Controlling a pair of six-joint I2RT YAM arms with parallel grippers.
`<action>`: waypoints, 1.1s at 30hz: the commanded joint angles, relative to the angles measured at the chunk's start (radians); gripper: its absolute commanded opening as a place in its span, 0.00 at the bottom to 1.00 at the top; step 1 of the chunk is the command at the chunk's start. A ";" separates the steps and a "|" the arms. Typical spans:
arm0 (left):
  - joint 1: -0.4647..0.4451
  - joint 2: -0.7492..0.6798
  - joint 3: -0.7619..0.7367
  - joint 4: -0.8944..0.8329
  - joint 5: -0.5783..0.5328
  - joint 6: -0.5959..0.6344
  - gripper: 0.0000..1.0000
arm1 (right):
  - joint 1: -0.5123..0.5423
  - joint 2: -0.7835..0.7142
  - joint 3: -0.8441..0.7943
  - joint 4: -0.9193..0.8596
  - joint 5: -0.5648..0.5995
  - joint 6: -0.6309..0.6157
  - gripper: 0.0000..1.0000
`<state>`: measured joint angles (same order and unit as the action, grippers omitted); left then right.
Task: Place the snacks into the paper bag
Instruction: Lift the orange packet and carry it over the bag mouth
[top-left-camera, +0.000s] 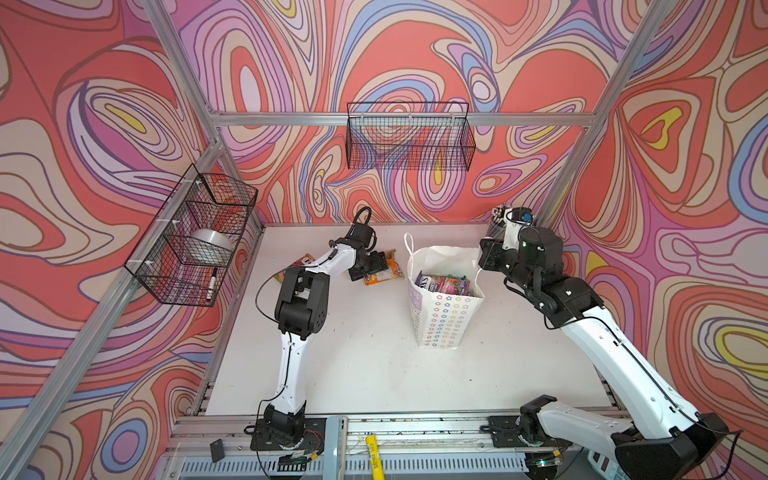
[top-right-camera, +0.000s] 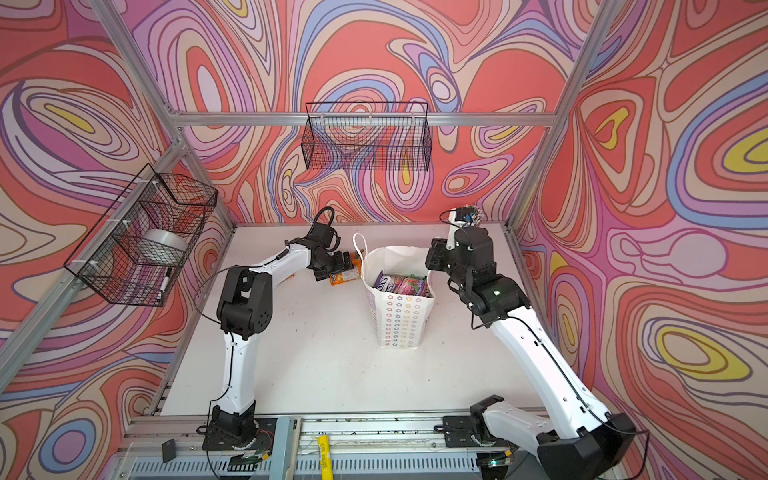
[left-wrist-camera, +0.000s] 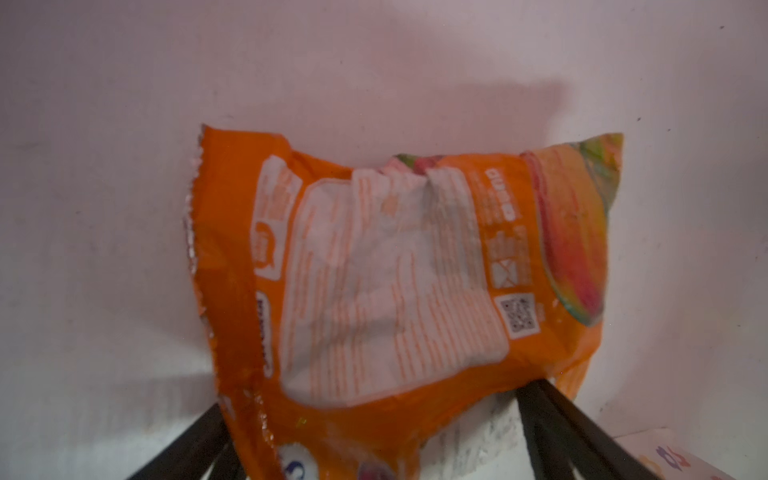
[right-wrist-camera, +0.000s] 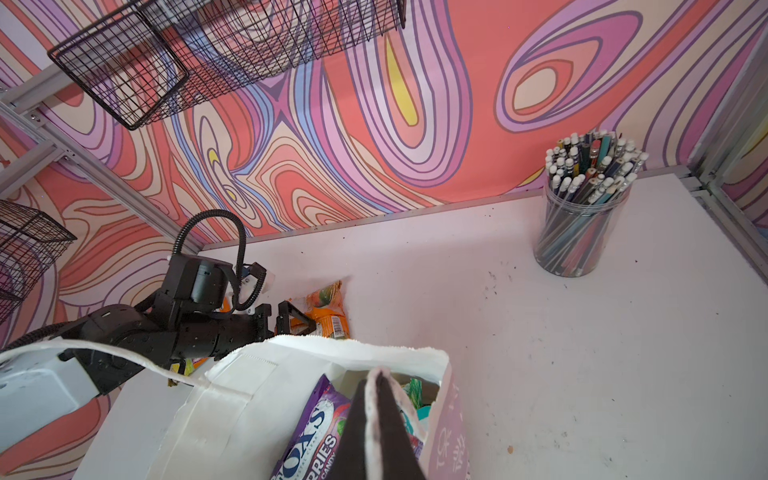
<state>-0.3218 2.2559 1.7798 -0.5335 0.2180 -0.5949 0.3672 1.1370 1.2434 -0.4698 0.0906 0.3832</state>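
Orange packet (left-wrist-camera: 395, 270) is lying flat on the table (top-left-camera: 353, 365), near the bag (top-left-camera: 444, 320) on its left in both top views. The left gripper (left-wrist-camera: 374, 399) is straddling one end of it with jaws spread wide, gripping nothing. The right gripper (right-wrist-camera: 376, 399) is pinching the bag's handle with jaws closed, and the bag is standing upright mid-table, holding a purple packet (right-wrist-camera: 316, 432) and other snacks (top-left-camera: 455, 286).

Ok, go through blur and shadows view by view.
Left wrist view: orange packet soft, print unreadable, broad shadow on the table beyond it. Right wrist view: pencil jar crisp, fingers on the paper bag softer. Both top views: evenly lit, no glare.
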 joint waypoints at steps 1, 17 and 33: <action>0.004 0.044 0.018 -0.020 0.039 0.006 0.82 | -0.002 0.001 0.001 0.010 0.027 -0.009 0.00; 0.063 -0.172 -0.262 0.237 0.168 -0.159 0.21 | -0.004 -0.006 0.065 -0.191 0.078 0.076 0.00; 0.070 -0.761 -0.585 0.090 0.109 -0.180 0.15 | -0.003 -0.031 0.046 -0.191 0.029 0.049 0.00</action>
<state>-0.2543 1.5978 1.2190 -0.3855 0.3489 -0.7715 0.3672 1.1320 1.3060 -0.6518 0.1352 0.4442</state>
